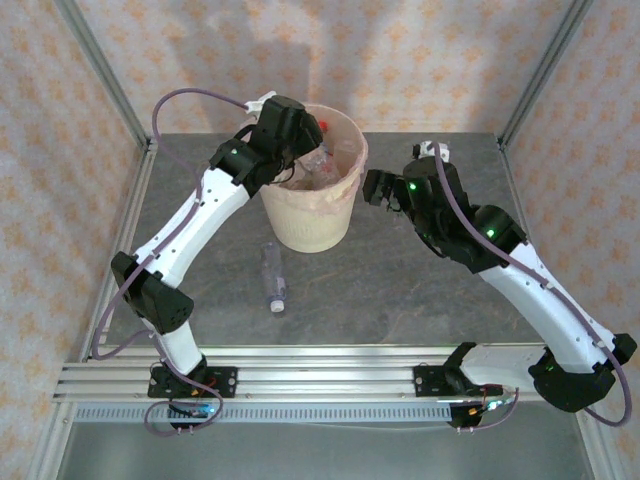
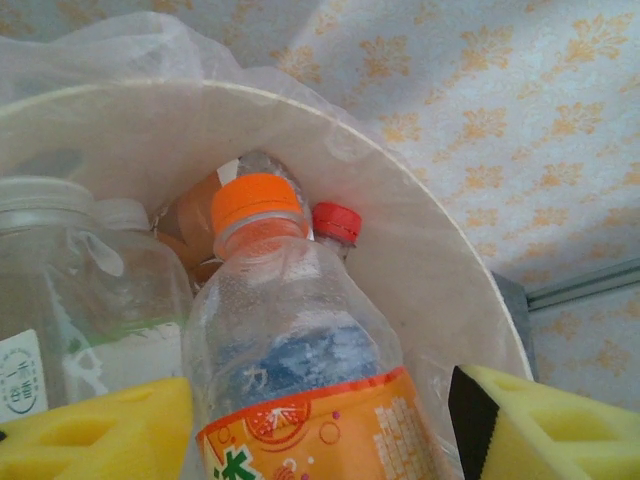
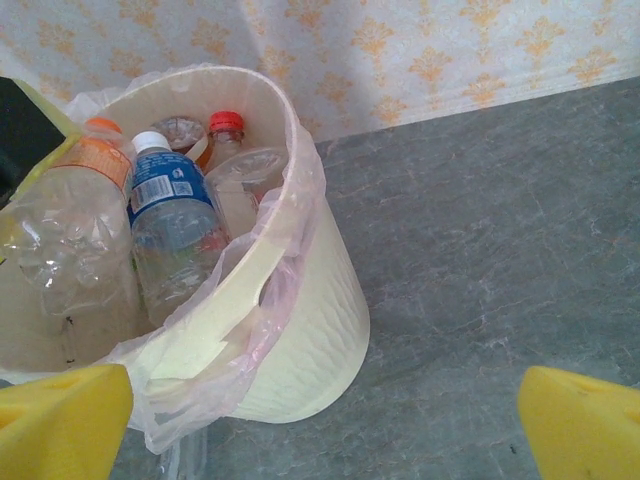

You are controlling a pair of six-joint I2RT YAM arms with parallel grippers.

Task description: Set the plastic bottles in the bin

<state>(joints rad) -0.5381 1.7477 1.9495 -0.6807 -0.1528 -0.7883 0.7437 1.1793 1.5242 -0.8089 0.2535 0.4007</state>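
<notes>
The cream bin point(image 1: 312, 228), lined with a pinkish bag, stands at the table's back middle and holds several plastic bottles. My left gripper point(image 1: 298, 150) hangs over its left rim. Its yellow pads point(image 2: 100, 430) flank an orange-capped, orange-labelled bottle point(image 2: 300, 330) standing among the others. The left pad lies against it, and a thin sliver shows at the right pad. A blue-labelled bottle point(image 3: 170, 220) and a red-capped one point(image 3: 226, 123) stand inside the bin point(image 3: 310, 330). Another clear bottle point(image 1: 273, 278) lies on the table in front of the bin. My right gripper point(image 1: 376, 188) is open just right of the bin, holding nothing.
The grey tabletop point(image 1: 430, 300) runs to patterned walls and metal frame posts at the back. Bare surface lies to the right of the bin point(image 3: 480, 250). The aluminium rail point(image 1: 320, 380) carrying both arm bases crosses the near edge.
</notes>
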